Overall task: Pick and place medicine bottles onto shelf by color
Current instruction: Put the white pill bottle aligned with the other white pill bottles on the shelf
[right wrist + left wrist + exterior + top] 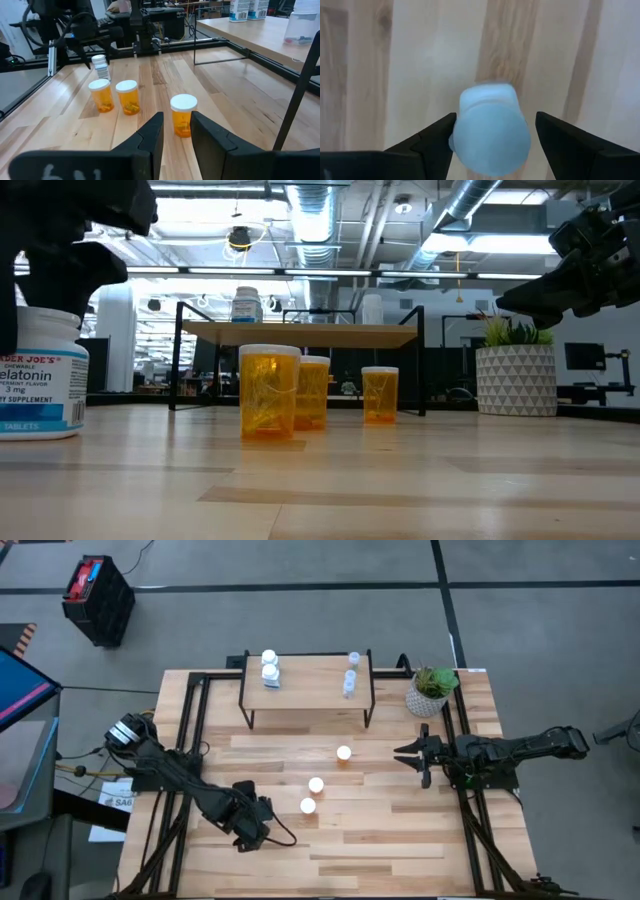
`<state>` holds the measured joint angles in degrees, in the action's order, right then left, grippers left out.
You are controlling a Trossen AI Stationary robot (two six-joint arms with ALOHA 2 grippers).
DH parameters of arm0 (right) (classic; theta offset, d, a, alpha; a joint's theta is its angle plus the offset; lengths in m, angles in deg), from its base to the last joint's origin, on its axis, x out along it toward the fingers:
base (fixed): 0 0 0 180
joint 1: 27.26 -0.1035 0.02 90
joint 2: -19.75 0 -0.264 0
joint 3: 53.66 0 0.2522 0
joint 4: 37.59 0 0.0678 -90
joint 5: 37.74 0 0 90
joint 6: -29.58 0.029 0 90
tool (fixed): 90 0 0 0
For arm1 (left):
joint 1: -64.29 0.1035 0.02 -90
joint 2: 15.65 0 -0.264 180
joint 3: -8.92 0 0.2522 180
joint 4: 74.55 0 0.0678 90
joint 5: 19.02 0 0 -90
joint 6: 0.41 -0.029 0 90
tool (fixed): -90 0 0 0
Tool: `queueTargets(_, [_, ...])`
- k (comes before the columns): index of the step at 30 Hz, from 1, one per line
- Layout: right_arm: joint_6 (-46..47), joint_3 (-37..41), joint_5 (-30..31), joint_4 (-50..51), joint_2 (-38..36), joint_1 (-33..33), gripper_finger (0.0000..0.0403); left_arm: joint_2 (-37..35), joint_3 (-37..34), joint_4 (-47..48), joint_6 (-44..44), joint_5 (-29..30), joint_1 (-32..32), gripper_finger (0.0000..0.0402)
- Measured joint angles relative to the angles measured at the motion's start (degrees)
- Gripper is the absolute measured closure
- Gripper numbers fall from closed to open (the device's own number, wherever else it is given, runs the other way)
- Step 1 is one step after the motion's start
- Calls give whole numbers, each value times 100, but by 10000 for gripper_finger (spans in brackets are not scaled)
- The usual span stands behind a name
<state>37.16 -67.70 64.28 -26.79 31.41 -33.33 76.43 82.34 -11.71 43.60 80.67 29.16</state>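
A: How far along is the sorting?

B: Partly done. On the shelf [306, 670], white bottles [269, 668] stand at its 9 o'clock end and clear pale-blue ones [350, 676] toward 3 o'clock.

A: And what's left?

B: Three orange bottles [316, 785] wait mid-tabletop [380, 830]. A white bottle [492, 127] sits between the left gripper [495, 137], jaws wide and not yet closed, at 7 o'clock.

A: The right gripper [412, 756]?

B: At 3 o'clock, jaws narrowly parted, empty, facing the orange ones.
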Motion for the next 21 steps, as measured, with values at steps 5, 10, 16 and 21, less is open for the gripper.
queueTargets(5, [0,1,1,0,0,1,283,-9,2,-44,-23,112,0,147])
queueTargets(10, [0,1,-1,0,0,1,283,-9,2,-38,-24,116,2,169])
queueTargets(16, [0,-1,-1,0,0,1,283,-9,2,-15,-83,33,28,203])
queueTargets(21, [0,-1,1,0,0,-1,283,-13,2,-19,-131,30,31,240])
